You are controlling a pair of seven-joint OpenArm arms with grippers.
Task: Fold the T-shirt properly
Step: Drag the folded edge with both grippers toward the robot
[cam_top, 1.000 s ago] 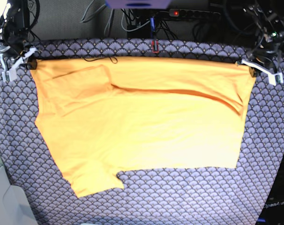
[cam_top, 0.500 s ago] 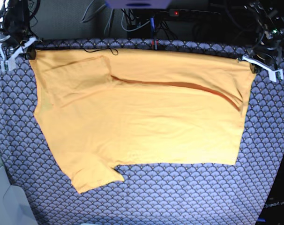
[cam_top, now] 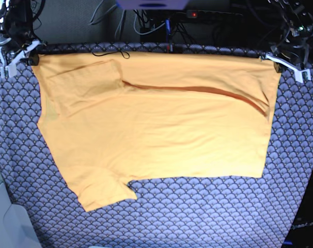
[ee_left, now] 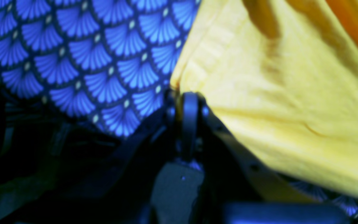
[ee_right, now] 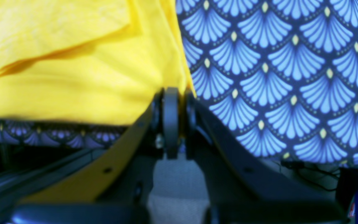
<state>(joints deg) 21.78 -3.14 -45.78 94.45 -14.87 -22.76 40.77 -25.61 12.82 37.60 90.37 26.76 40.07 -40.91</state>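
From the left wrist view I see my left end effector [ee_left: 189, 102] clenched on a corner of the T-shirt [ee_left: 278, 102], the jaws pressed together with yellow fabric caught right at their tip. The blue scallop-patterned cloth [ee_left: 82, 56] that covers the surface lies beside the corner. This view is soft, so I cannot tell how many layers are pinched.

From the right wrist view my right end effector [ee_right: 171, 99] is likewise clamped on the T-shirt's [ee_right: 73, 71] opposite far corner. Here I can make out a folded edge lying over a lower layer (at least 2 layers near the grip), with the patterned cloth [ee_right: 275, 71] on the other side.

In the base view the T-shirt [cam_top: 156, 129] lies spread across the surface [cam_top: 208, 217], its far edge stretched taut between the right end effector [cam_top: 30, 54] and the left end effector [cam_top: 274, 61]. 1 sleeve is already turned in near the far corner on the view's left; the other sleeve sticks out at the near edge. A long crease runs under the far edge. I judge the fold barely begun: only 1 sleeve is tucked, the far side is folded over lengthwise, and the other lengthwise and crosswise folds are left to do.
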